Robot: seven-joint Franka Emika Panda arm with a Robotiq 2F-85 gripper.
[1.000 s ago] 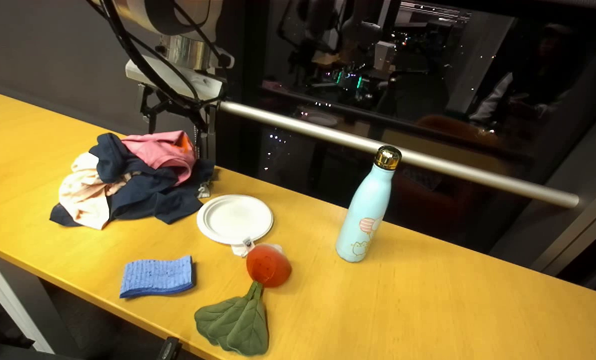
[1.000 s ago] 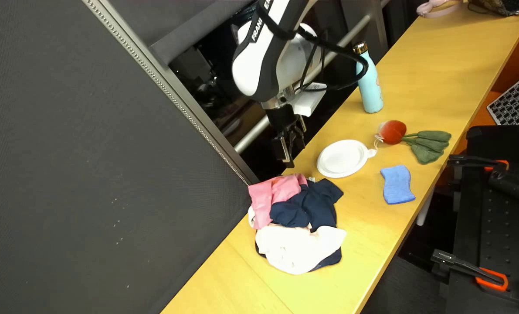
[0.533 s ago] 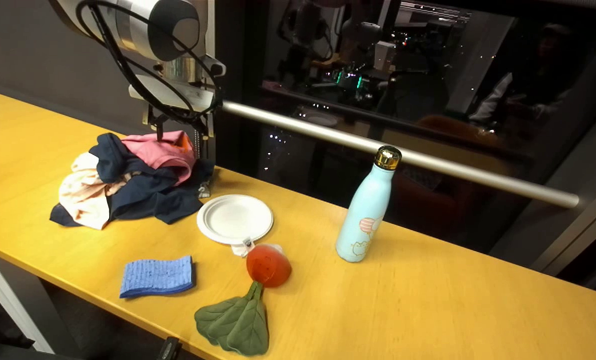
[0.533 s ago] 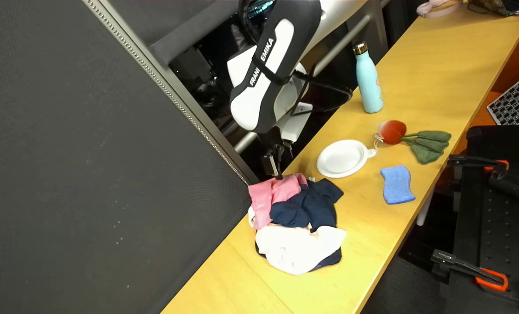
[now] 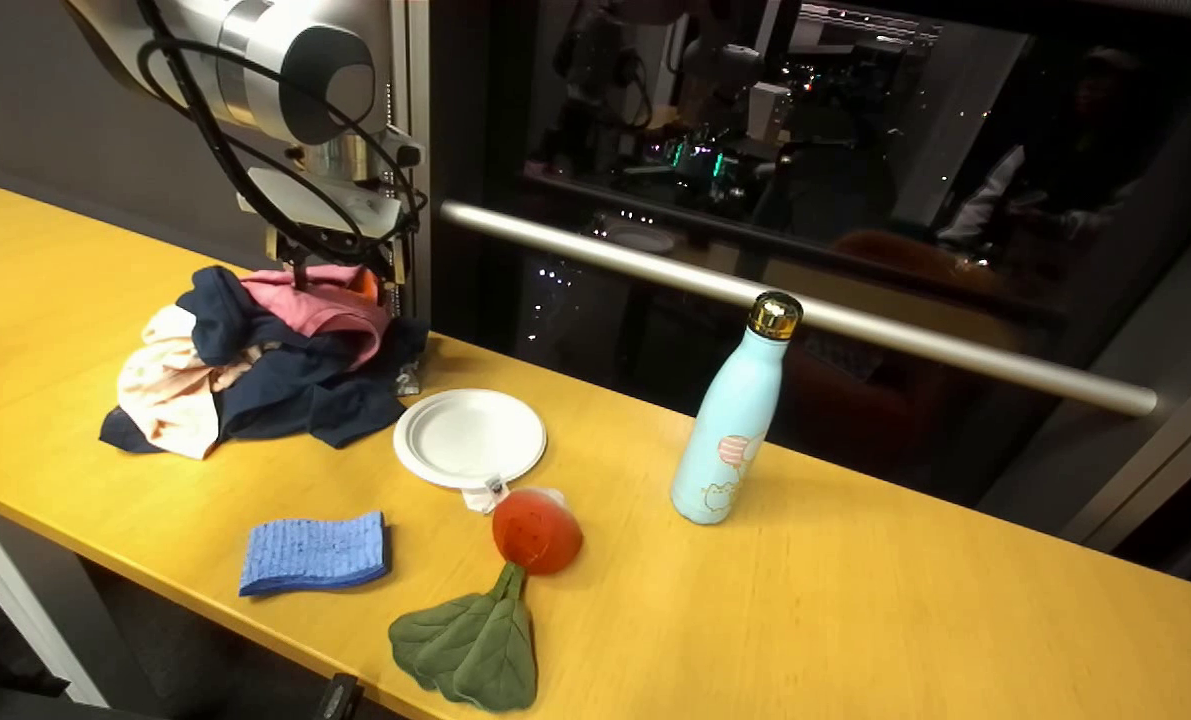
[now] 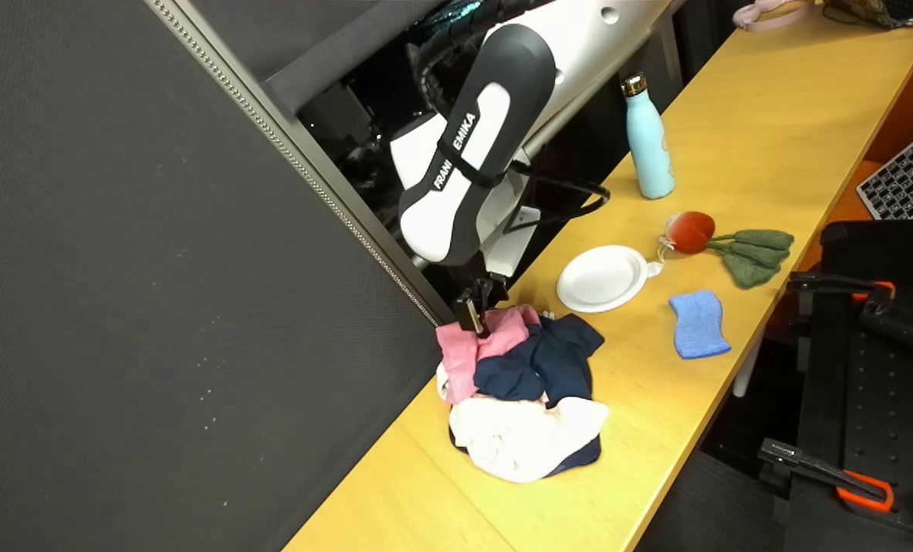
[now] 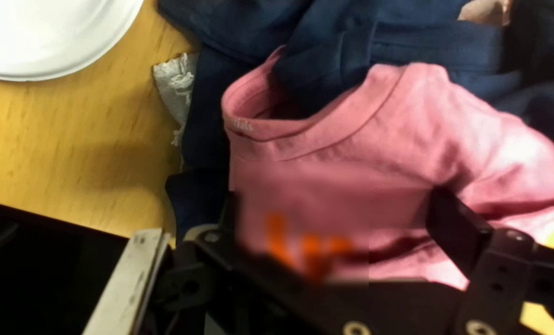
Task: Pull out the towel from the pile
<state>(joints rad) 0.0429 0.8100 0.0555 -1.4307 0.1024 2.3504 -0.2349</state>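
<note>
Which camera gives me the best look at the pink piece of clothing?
The wrist view: the pink piece of clothing fills much of it, with its neckline clear, though the lower part is blurred and partly behind the end effector. Both exterior views show it smaller, on the pile, also partly hidden by the end effector.

Lower than a second ago, the black two-fingered metal tool (image 7: 335,194) is now down at the crumpled pink fabric garment (image 5: 323,308), overlapping it in both exterior views. The white-and-black robot arm (image 6: 477,157) sits lower too.
</note>
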